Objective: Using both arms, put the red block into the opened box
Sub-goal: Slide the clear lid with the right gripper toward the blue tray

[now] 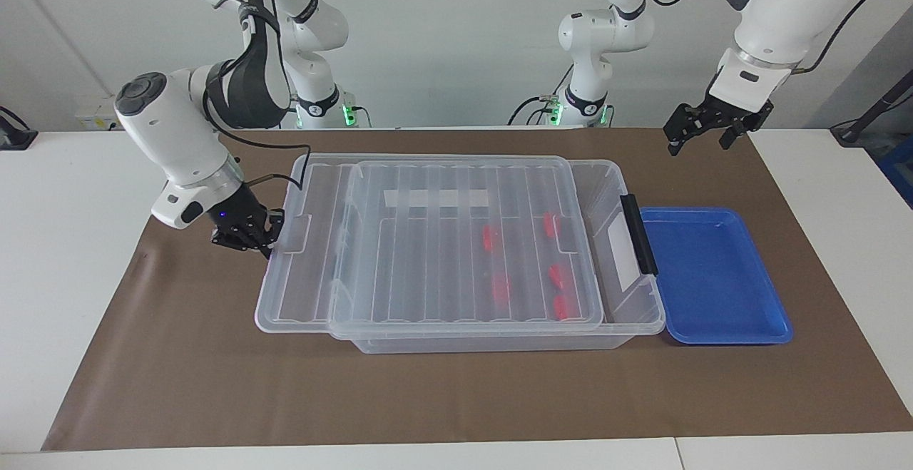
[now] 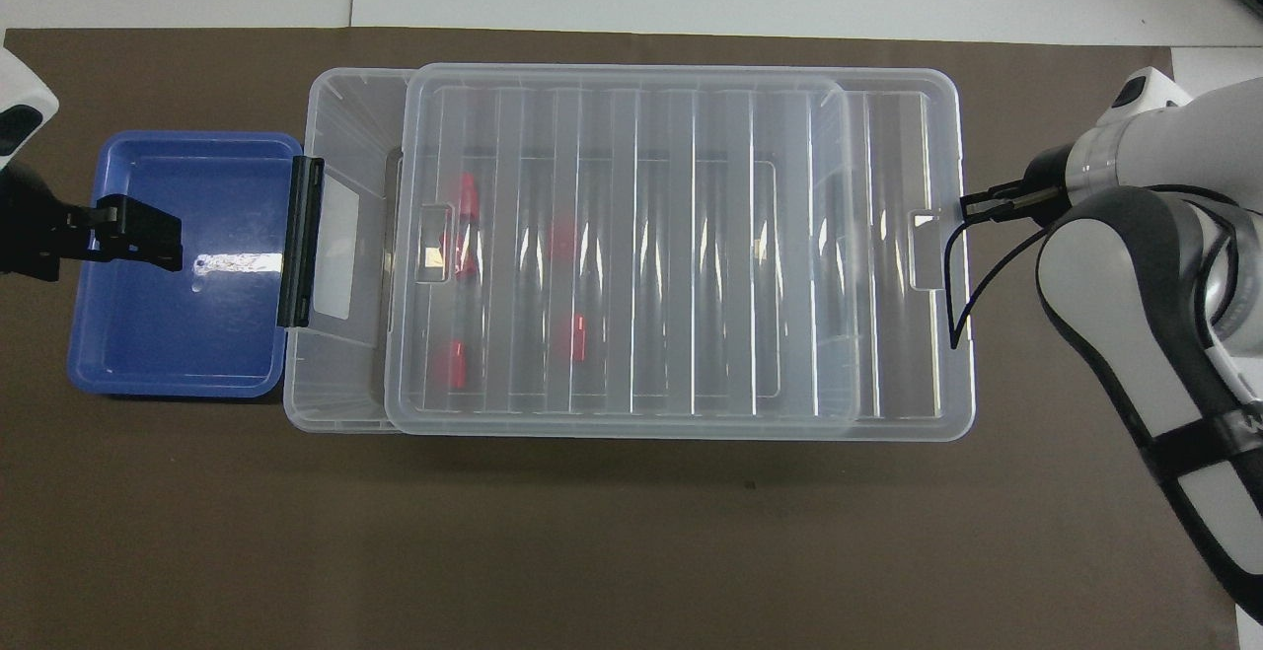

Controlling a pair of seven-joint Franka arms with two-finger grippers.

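Several red blocks (image 1: 558, 275) (image 2: 454, 364) lie on the floor of the clear box (image 1: 612, 183) (image 2: 340, 112), all seen through its ribbed lid (image 1: 428, 256) (image 2: 641, 236). The lid lies flat on the box and overhangs it at the right arm's end. A narrow strip by the black handle (image 1: 637, 233) (image 2: 299, 241) is uncovered. My right gripper (image 1: 248, 237) (image 2: 972, 208) is shut, with its tips against the lid's end rim beside the tab. My left gripper (image 1: 697, 140) (image 2: 158, 236) hangs open and empty over the blue tray.
A shallow blue tray (image 1: 713, 277) (image 2: 178, 334) lies empty against the box's handle end, toward the left arm's end of the table. A brown mat (image 1: 456, 399) covers the tabletop under everything. The right arm's cable (image 2: 952, 305) loops over the lid's end.
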